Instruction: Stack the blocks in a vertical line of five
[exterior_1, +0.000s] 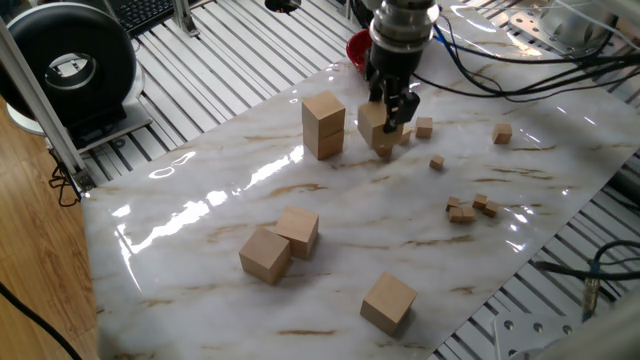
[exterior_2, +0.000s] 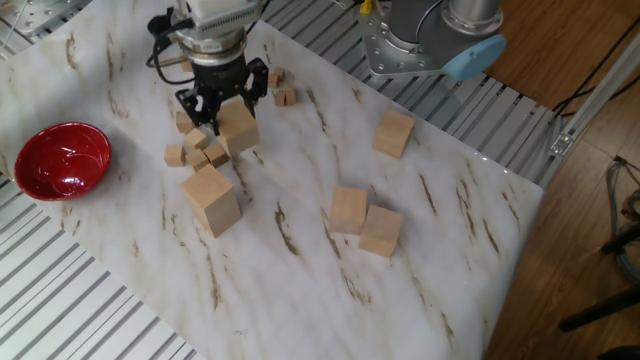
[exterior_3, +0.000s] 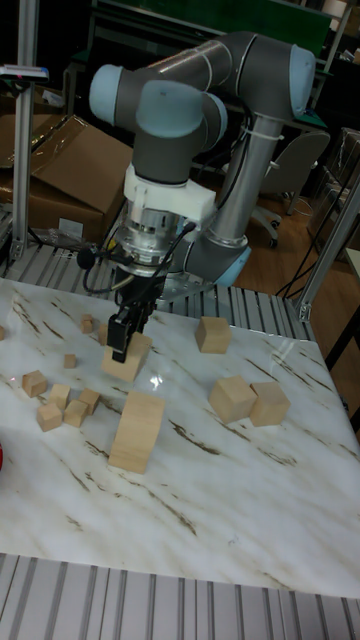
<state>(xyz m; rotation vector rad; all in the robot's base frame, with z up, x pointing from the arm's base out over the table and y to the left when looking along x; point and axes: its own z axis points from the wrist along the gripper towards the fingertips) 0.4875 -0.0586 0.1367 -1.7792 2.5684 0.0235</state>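
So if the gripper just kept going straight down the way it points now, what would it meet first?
The gripper points down with a large block clamped in its jaws, lifted off the marble tabletop. The block would likely land first on the small cubes or bare marble beside the two-block stack; depth is unclear.

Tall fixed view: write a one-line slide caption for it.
Pincer lifts a block beside a two-block stack; three blocks wait.
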